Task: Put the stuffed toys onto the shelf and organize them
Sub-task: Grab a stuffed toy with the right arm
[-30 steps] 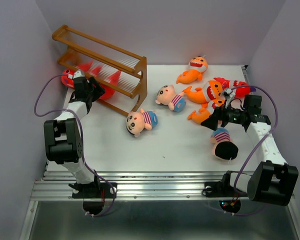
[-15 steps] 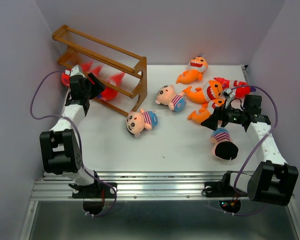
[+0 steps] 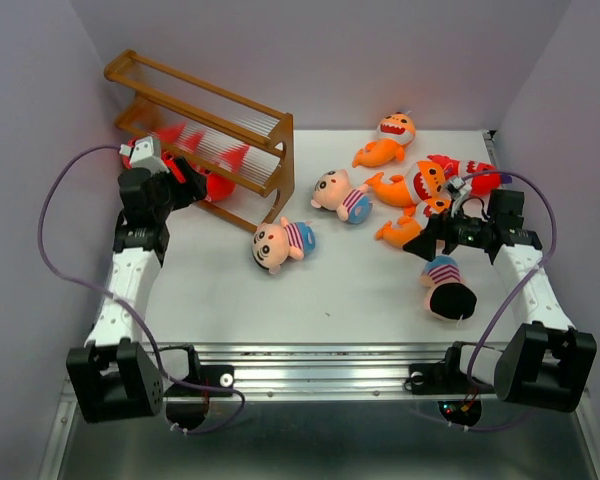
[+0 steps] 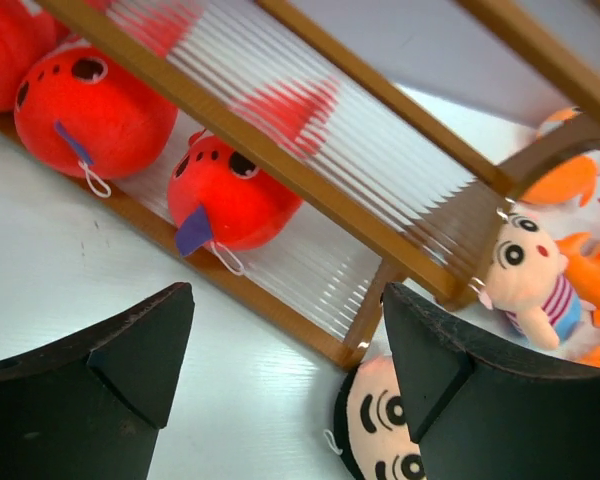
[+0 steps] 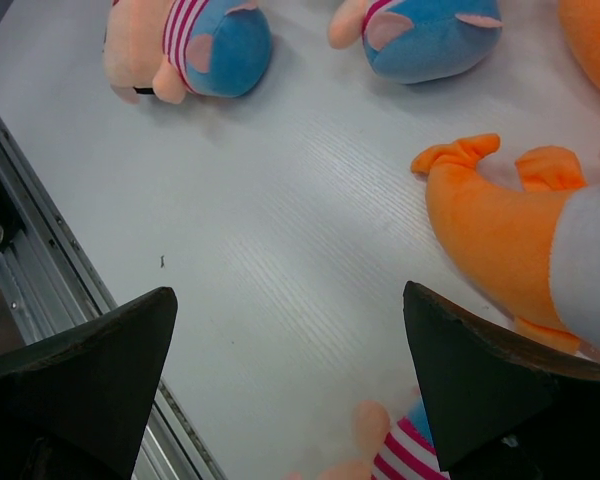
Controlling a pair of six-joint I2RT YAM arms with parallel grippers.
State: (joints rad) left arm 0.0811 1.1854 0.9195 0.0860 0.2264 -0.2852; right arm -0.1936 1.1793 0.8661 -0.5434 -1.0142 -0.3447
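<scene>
Several red sharks (image 4: 230,190) lie on the shelf's (image 4: 280,165) bottom tier.

Brown wooden shelf (image 3: 282,165) had pale whitish slats, two red sharks (image 4: 232,192) on its lowest tier bore dark eye spots and blue tags, far-right orange sharks (image 3: 388,140) showed white toothy mouths, black-haired boy dolls (image 3: 280,243) wore pink-and-white stripes with blue shorts, table (image 3: 310,290) was white.

White links and chunky black joints make up the left arm (image 3: 130,272) and right arm (image 3: 528,285), each trailing a purple cable (image 3: 44,215) (looping out sideways). The left gripper (image 4: 288,292) has matte black wedge fingers.
</scene>
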